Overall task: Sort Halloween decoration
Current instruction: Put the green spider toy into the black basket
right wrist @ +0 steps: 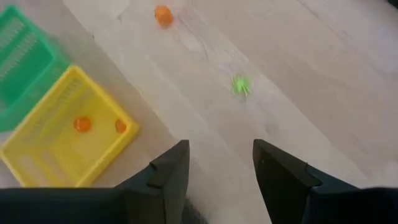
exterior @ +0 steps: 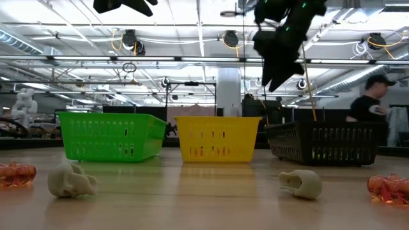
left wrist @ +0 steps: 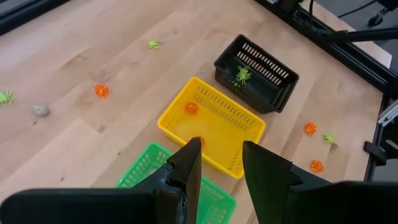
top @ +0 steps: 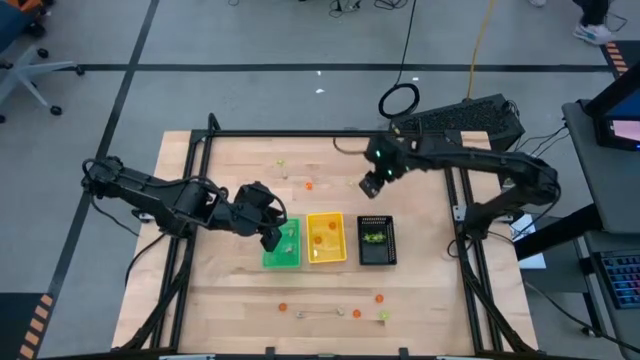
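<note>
A: How were the Halloween trinkets judged to handle?

B: They were judged light, small and rigid, apt to roll or skid on the bench [top: 230, 290]. A pinch across the body was advised for the orange pieces such as the one [right wrist: 163, 15] ahead of the right hand [right wrist: 217, 165]; the yellow-green spider [right wrist: 240, 85] was best taken at its body, not its thin legs.

A: And the count?

B: Three trays were counted: green [top: 281, 246], yellow [top: 326, 238], black [top: 376, 241]. Two orange pieces [right wrist: 82, 124] were seen in the yellow tray, one spider [left wrist: 242, 74] in the black. Loose on the bench, about four orange pieces, three spiders and three pale skulls [exterior: 70, 179] were made out; the smallest could not be told for certain.

A: The hands?

B: The left hand [left wrist: 221, 165] was held over the green tray, fingers parted, nothing seen between them. The right hand was held above bare wood behind the trays, likewise parted and empty.
</note>
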Action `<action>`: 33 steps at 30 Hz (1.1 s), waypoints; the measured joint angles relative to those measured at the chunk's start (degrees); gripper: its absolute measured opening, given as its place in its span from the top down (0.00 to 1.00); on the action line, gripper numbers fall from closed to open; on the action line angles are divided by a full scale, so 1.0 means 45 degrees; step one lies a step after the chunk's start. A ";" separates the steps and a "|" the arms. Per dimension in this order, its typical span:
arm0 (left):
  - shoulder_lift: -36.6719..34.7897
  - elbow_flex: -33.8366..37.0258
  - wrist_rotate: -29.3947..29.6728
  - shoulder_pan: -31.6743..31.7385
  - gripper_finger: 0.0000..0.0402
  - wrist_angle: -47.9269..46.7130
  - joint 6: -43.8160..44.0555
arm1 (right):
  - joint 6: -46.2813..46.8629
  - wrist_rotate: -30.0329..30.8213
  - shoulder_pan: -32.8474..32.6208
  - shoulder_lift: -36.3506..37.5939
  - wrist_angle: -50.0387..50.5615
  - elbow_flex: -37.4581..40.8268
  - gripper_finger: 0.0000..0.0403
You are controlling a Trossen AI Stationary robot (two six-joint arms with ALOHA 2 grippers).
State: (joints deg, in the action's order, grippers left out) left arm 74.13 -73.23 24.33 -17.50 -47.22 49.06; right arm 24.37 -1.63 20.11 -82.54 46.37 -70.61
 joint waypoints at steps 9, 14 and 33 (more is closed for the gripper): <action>0.0000 0.0005 0.0364 0.0000 0.71 -0.0015 0.0019 | -0.1117 -0.1727 0.2105 -0.2434 -0.1102 0.0000 0.59; 0.0000 0.0005 0.0879 0.0005 0.71 -0.0015 0.0039 | -0.2327 -0.2317 0.2393 -0.3861 -0.1500 0.0000 0.59; 0.0000 0.0010 0.1133 0.0240 0.71 -0.0015 0.0039 | -0.5568 -0.1994 0.2303 -0.4979 -0.3161 0.0000 0.43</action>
State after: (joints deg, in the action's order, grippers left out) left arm 74.13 -73.19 29.43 -16.42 -47.29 49.23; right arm -0.69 -10.60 30.47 -104.95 32.14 -70.61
